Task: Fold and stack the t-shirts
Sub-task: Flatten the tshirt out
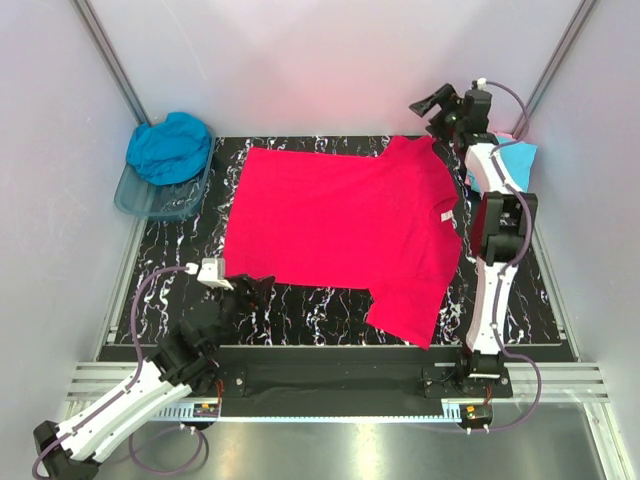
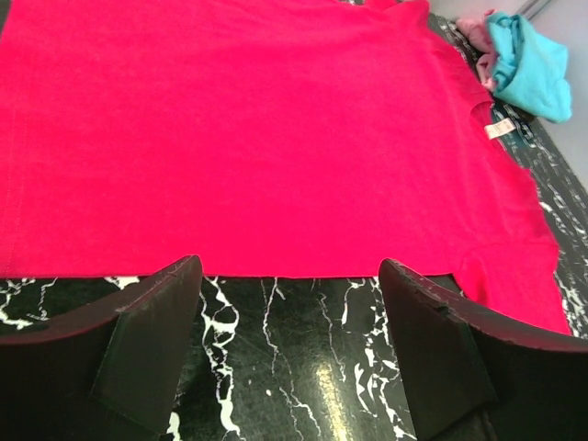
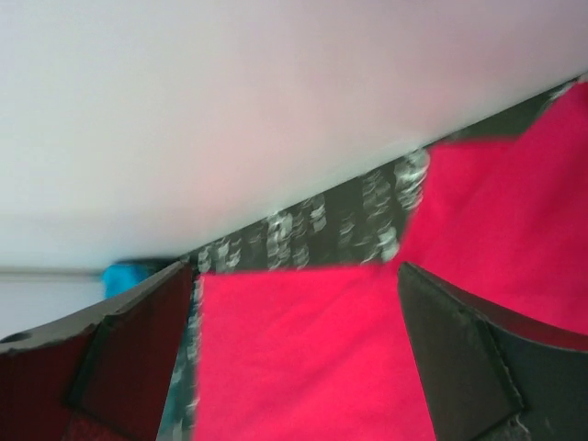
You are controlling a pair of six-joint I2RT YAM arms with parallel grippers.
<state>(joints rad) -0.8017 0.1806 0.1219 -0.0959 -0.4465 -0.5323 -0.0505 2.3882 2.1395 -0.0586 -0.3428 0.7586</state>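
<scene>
The bright pink-red t-shirt [image 1: 340, 225] lies spread flat on the black marble table [image 1: 300, 305], collar towards the right. My left gripper [image 1: 250, 290] is open and empty, low over the bare table just short of the shirt's near hem; in the left wrist view [image 2: 289, 276] the shirt [image 2: 257, 138] fills the space ahead. My right gripper [image 1: 435, 105] is open and empty, raised over the far right sleeve; in the right wrist view [image 3: 294, 276] the shirt [image 3: 303, 367] lies below it. The teal-blue shirt [image 1: 170, 148] sits bunched in the tub. The light cyan shirt [image 2: 533, 64] and pale pink shirt [image 2: 475, 28] lie folded in a stack at the far right.
A clear bluish plastic tub [image 1: 150, 203] stands at the far left corner. White walls with metal posts close in the table at the back and sides. A metal rail runs along the near edge by the arm bases.
</scene>
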